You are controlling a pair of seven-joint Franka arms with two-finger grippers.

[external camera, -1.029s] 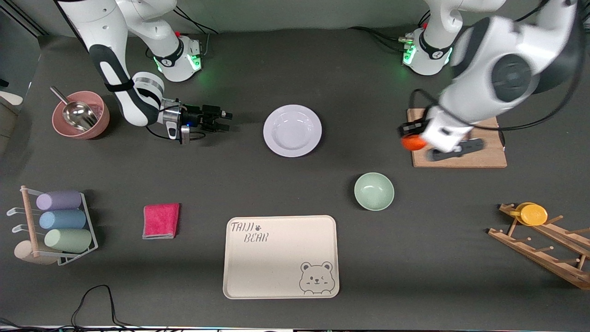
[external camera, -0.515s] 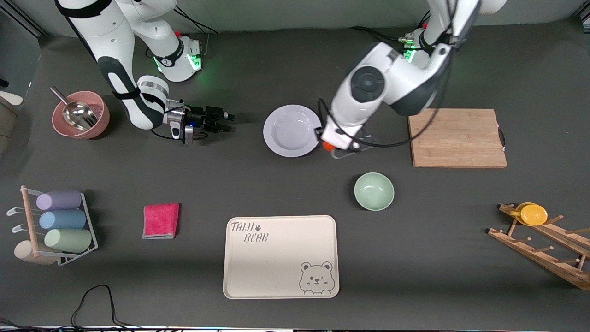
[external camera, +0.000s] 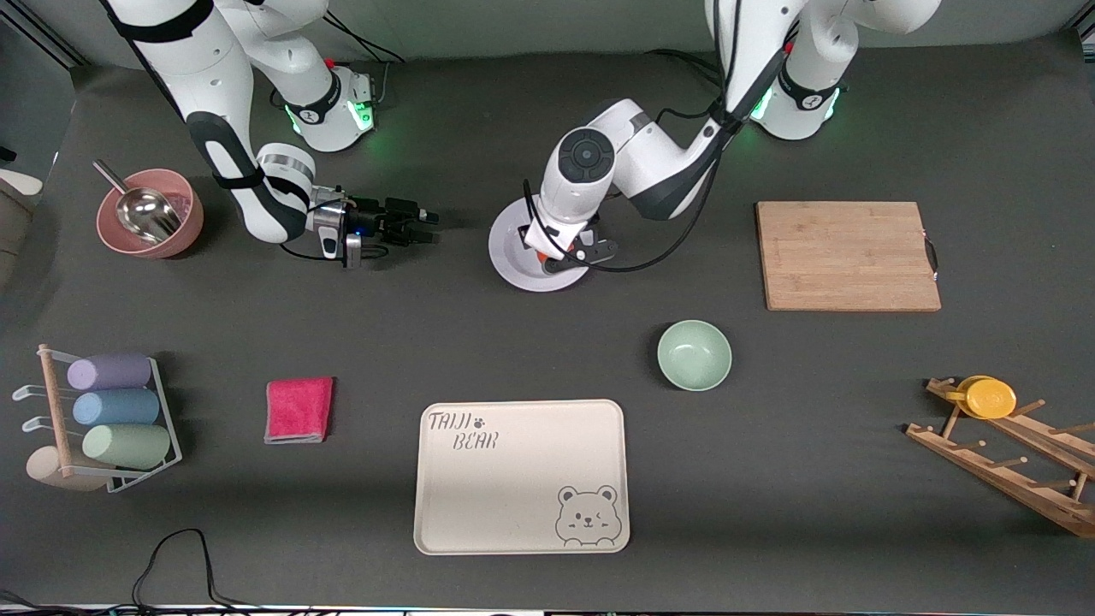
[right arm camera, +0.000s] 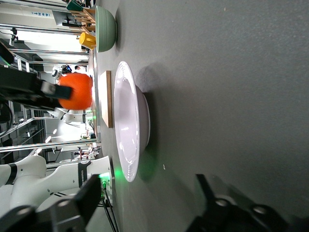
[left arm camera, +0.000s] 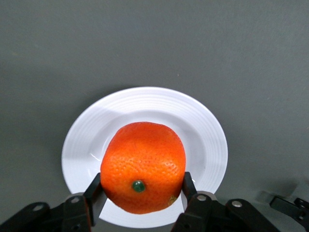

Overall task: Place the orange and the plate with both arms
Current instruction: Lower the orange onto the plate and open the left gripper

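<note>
left gripper (left arm camera: pixel 140 193) pinching orange (left arm camera: pixel 143 166) above plate (external camera: pixel 513 257) mid-worktop, set for a drop; right gripper (external camera: pixel 411 224) low beside plate, fingers spread, likely for a rim grab.

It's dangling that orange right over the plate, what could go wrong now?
The left gripper holds the orange above the plate, not on it. Dropped from there, the round fruit might bounce or roll off the glossy rim. The right gripper waits open beside the plate; reaching in early might nudge the plate or meet the other arm.
</note>
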